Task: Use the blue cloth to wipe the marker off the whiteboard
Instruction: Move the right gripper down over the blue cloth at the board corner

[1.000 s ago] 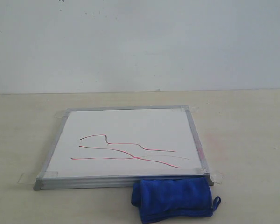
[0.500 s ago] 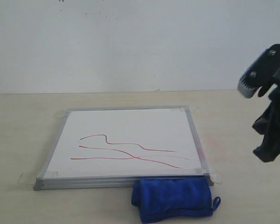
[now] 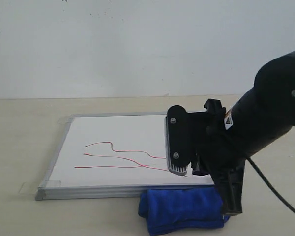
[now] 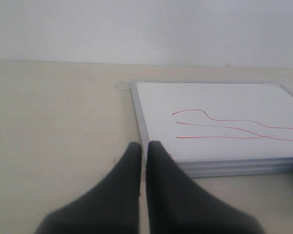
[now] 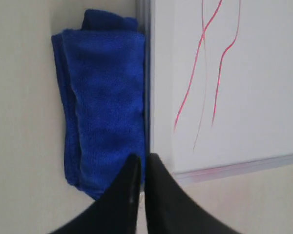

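From across the room, the right gripper (image 3: 189,170) hangs above the whiteboard's (image 3: 118,132) near right corner, with marker lines (image 3: 123,158) on the board and the blue cloth (image 3: 179,211) touching its near edge. The left wrist camera shows the left gripper (image 4: 144,146) pressed together, left of the board. The right wrist camera shows that claw pressed together too, empty, over the cloth.

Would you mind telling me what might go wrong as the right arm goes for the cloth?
The right gripper is shut above the seam where the blue cloth butts against the whiteboard frame; descending like that, it would likely press rather than grasp. Even opened, one finger may catch the frame and shift the board. The cloth is folded, so a pinch might lift only one layer.
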You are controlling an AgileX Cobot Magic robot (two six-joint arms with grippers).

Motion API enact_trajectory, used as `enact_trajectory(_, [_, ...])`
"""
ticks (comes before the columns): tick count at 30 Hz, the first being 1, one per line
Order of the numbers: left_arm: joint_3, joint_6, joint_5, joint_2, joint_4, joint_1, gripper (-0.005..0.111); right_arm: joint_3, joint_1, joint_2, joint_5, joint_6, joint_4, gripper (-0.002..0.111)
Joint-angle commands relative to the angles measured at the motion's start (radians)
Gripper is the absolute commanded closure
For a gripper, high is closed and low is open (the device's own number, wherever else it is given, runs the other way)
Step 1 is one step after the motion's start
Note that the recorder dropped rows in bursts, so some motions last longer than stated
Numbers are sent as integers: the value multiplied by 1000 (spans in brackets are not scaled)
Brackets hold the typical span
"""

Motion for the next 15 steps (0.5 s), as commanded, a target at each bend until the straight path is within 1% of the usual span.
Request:
enact_trajectory(1, [4,7,1,-3,5,3,103,-5,17,38,-58,18,14,80])
enact_trajectory(2, [4,7,1,-3,5,3,103,-5,17,48,-64,18,14,73])
enact_trajectory(3, [4,7,1,-3,5,3,103,-5,17,71,-78,18,14,63])
enact_trajectory(4, [4,7,1,-3,5,3,103,-5,17,82,-83,18,14,61])
enact_trajectory(10, [4,7,1,-3,5,3,103,-5,17,195,-89,18,18,61])
enact_trajectory(15, [4,7,1,-3,5,3,103,-5,17,196,-89,18,40,61])
